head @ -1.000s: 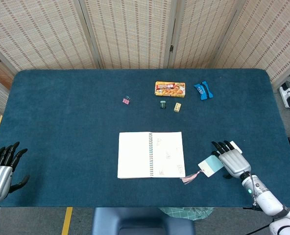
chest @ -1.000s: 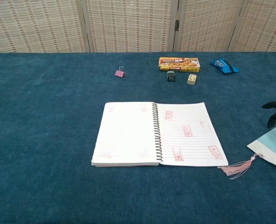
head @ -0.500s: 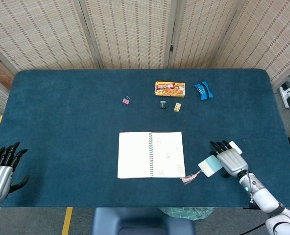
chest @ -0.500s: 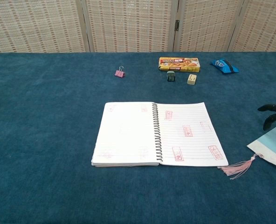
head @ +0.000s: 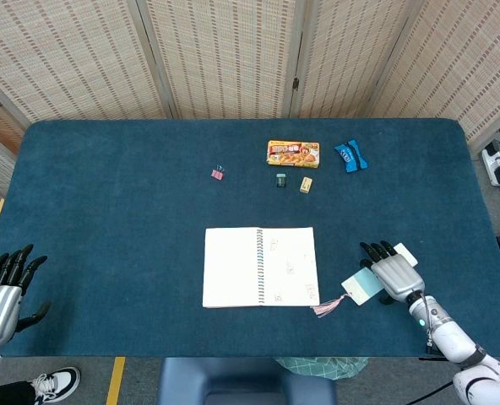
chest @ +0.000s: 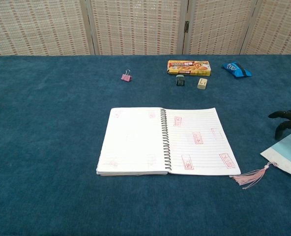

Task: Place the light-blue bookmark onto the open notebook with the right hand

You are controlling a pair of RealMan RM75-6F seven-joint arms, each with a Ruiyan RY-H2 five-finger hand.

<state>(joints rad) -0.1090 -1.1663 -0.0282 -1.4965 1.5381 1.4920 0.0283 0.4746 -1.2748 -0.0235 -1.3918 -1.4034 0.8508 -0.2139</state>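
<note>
The open notebook (head: 261,267) is lying in the lower middle of the head view on the blue-covered counter (head: 115,202), its spiral binding running from the near edge toward the far edge. Red stamp marks are showing on its lined right page in the chest view, but their writing is too small to read.

The light-blue bookmark (head: 364,286) is lying flat on the counter just right of the notebook, apart from it. Its long axis is running diagonally, with the pink tassel (chest: 251,177) trailing from the lower-left end toward the notebook's near right corner and the other end pointing up and right past the right hand (head: 395,274). That hand is resting over the bookmark's middle with its dark fingers (chest: 284,114) spread and stretched forward; whether they are pressing on the card cannot be told.

The left hand (head: 3,297) is sitting at the lower left of the head view, fingers apart, holding nothing.

Along the upper middle, a yellow food box (head: 293,153) with unreadable print, a blue wrapped packet (head: 350,156), a small dark stamp (head: 280,179), a beige eraser-like block (head: 306,184) and a pink binder clip (head: 217,174) are lying well away from the notebook.
</note>
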